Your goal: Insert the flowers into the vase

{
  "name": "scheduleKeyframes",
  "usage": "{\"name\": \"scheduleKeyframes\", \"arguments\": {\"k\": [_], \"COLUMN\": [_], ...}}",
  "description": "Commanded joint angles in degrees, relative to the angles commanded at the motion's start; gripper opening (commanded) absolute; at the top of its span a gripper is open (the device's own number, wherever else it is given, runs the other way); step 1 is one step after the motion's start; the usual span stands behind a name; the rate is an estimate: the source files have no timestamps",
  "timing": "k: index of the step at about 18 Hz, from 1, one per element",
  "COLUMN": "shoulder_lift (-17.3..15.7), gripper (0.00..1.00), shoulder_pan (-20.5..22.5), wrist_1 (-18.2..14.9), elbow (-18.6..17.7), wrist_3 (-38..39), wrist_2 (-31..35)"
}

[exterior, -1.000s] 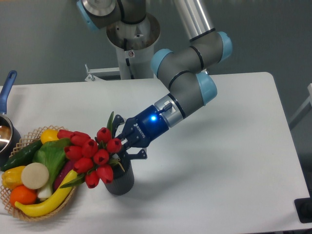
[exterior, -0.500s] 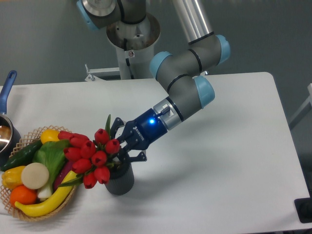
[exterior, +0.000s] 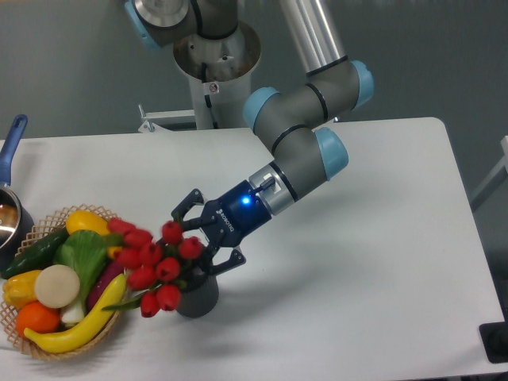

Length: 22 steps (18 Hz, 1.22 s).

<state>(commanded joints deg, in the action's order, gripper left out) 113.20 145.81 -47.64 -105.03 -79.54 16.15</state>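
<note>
The flowers (exterior: 153,264), a bunch of red tulip buds with green leaves, lean to the left with their stems down in the vase (exterior: 200,299). This small dark grey tube stands on the white table (exterior: 357,262), mostly hidden behind the buds. My gripper (exterior: 195,244) sits just right of and above the vase's mouth. It is open, its black fingers (exterior: 184,209) spread on either side of the stems and clear of them. The buds overhang the edge of the wicker basket.
A wicker basket (exterior: 55,350) of colourful vegetables stands directly left of the vase. A metal pot (exterior: 8,222) with a blue handle (exterior: 13,136) is at the far left edge. The arm's base (exterior: 214,63) rises at the back.
My gripper's fingers have spread apart and let go of the flowers. The bunch has dropped lower and shifted a little to the right.
</note>
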Motion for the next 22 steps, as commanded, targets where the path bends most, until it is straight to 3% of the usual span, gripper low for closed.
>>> {"name": "scheduleKeyframes", "arguments": {"k": [5, 8, 11, 14, 20, 22], "shoulder_lift": [-1.14, -4.56, -7.73, -8.87, -11.51, -12.3], "gripper": [1.0, 1.0, 1.0, 1.0, 1.0, 1.0], "shoulder_pan": [1.49, 4.03, 6.15, 6.86, 9.93, 10.11], "wrist_1": [0.09, -0.09, 0.0, -0.09, -0.87, -1.05], "elbow": [0.17, 0.09, 1.75, 5.96, 10.97, 11.25], "wrist_3": [0.0, -0.09, -0.26, -0.61, -0.7, -4.36], "wrist_2": [4.06, 5.63, 15.1, 19.96, 35.94, 43.31]}}
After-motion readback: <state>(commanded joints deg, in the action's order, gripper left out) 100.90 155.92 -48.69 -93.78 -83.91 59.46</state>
